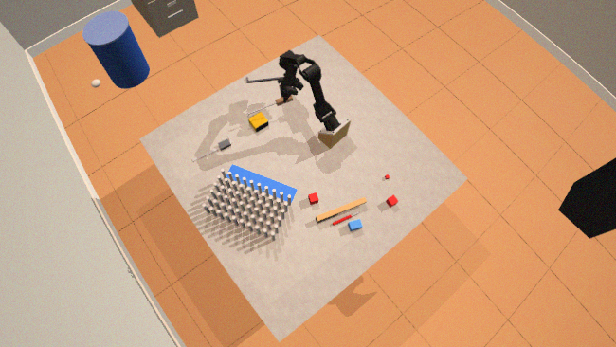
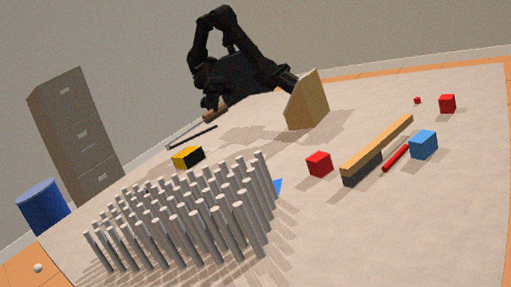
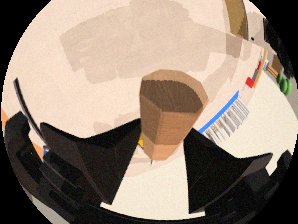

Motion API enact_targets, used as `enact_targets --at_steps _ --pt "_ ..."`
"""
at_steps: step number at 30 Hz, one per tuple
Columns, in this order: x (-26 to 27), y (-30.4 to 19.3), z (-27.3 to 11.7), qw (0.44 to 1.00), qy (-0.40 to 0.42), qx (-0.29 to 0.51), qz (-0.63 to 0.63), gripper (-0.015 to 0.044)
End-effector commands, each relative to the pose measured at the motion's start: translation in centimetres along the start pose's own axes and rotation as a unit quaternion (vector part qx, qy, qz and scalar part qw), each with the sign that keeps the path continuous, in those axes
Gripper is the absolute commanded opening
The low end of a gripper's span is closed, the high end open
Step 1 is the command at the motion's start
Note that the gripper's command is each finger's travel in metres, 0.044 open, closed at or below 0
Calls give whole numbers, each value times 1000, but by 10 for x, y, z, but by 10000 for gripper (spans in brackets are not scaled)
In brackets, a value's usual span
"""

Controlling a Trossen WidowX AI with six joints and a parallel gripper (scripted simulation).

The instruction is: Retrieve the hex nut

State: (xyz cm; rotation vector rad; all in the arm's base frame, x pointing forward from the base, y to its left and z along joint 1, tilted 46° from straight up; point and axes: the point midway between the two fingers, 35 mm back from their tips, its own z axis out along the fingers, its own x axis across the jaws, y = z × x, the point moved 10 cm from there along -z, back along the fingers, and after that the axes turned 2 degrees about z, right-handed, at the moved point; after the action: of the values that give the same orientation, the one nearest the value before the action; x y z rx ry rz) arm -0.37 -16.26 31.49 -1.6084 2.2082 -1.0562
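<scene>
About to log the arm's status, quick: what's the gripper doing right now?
Gripper: closed on the brown wooden handle of a thin metal-shafted tool.
</scene>
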Motion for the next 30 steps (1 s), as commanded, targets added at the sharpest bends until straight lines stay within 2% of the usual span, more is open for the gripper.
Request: enact_targets --at_steps 1,30 --pt "2 3 -9 1000 16 15 6 0" --pt "4 30 -74 978 181 89 55 0"
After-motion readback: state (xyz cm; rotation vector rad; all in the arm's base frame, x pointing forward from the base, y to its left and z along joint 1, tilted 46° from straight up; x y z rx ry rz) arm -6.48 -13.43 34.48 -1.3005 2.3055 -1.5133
